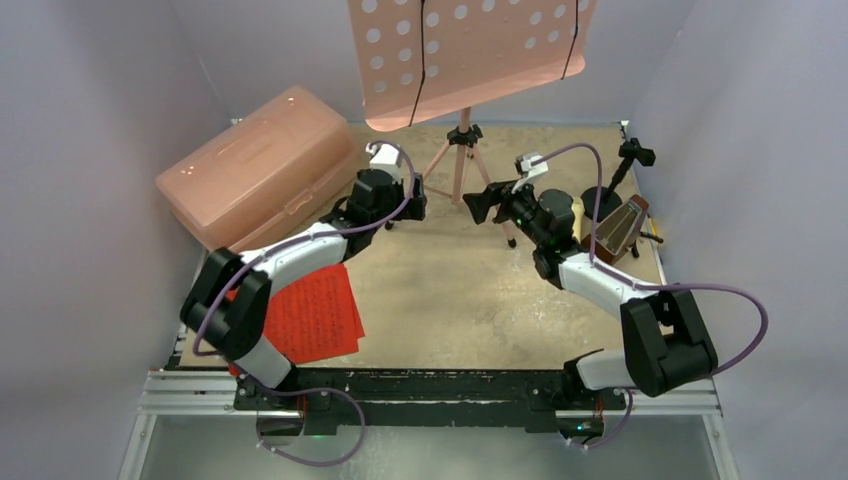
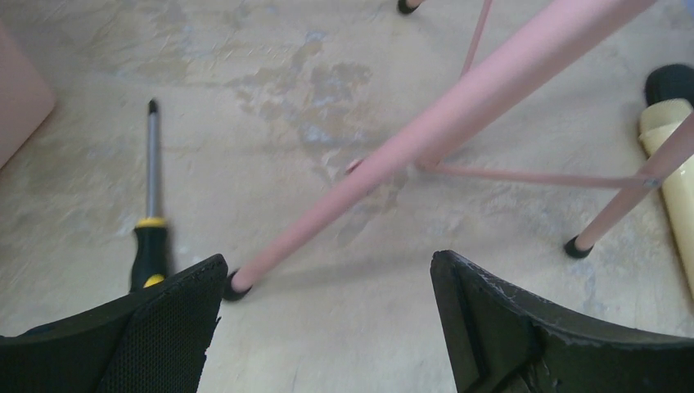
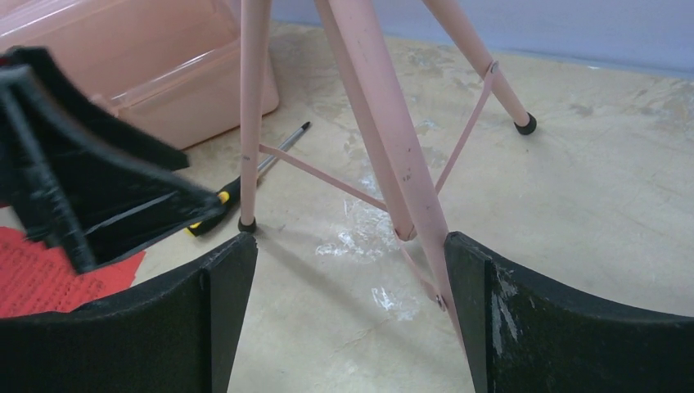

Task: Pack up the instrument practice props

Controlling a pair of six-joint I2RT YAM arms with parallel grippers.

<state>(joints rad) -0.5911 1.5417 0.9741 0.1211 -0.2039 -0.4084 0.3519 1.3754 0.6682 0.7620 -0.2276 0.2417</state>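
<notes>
The pink music stand [image 1: 460, 165] stands at the back middle, its perforated desk [image 1: 470, 50] high above. My left gripper [image 1: 412, 207] is open and empty at the stand's left leg; in the left wrist view [image 2: 327, 270] that leg's foot [image 2: 237, 286] sits just beside the left finger. My right gripper [image 1: 482, 203] is open and empty at the front right leg, which passes just inside the right finger [image 3: 421, 205]. The brown metronome [image 1: 620, 225] and the cream microphone [image 1: 578, 215] lie at the right. The red pages [image 1: 315, 310] lie at the front left.
The large pink lidded box [image 1: 260, 165] stands closed at the back left. A yellow-and-black-handled screwdriver [image 2: 151, 213] lies on the table between the box and the stand's left leg. A small black holder [image 1: 625, 165] stands at the back right.
</notes>
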